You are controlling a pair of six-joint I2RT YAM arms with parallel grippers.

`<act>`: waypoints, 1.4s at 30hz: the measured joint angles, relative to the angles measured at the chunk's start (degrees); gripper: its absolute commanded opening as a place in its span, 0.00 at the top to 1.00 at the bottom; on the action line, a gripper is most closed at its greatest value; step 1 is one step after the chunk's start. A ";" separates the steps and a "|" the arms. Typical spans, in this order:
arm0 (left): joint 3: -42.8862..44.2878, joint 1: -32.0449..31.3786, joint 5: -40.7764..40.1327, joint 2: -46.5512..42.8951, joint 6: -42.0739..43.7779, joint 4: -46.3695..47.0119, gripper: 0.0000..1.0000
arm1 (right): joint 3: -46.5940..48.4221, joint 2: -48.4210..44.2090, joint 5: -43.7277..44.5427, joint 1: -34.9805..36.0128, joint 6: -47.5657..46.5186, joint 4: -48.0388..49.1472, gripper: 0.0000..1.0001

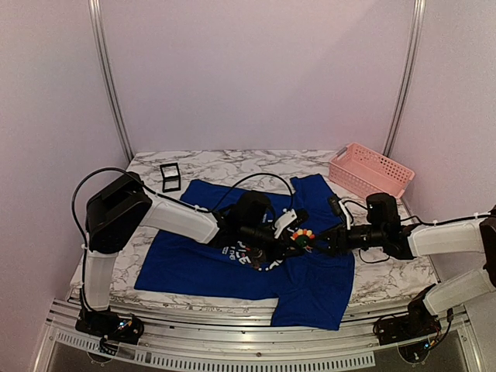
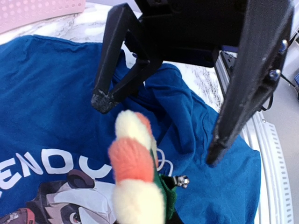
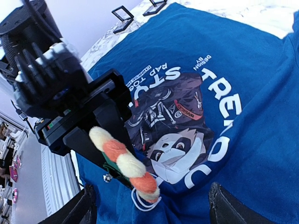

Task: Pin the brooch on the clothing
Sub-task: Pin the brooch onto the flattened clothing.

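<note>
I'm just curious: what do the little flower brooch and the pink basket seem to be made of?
The brooch looks like fuzzy felt or yarn: soft, matte petals. The pink basket looks like smooth moulded plastic, with a regular perforated wall.

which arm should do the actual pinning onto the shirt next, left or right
Left. The left claw is shut on the brooch and holds it over the shirt near the panda print. The right claw is open and empty, facing the brooch; it seems better suited to steadying fabric.
</note>
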 measured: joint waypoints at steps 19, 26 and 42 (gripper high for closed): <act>0.02 -0.39 -7.56 0.00 -2.12 -0.07 1.00 | 0.39 3.02 10.34 4.79 5.46 6.14 0.21; 0.13 -0.48 -8.31 0.00 -2.19 -0.07 1.00 | 1.66 5.86 12.33 5.11 6.95 7.65 0.24; 0.15 -0.48 -9.07 0.00 -2.80 -0.13 1.00 | 1.33 3.61 15.06 5.22 8.04 5.77 0.32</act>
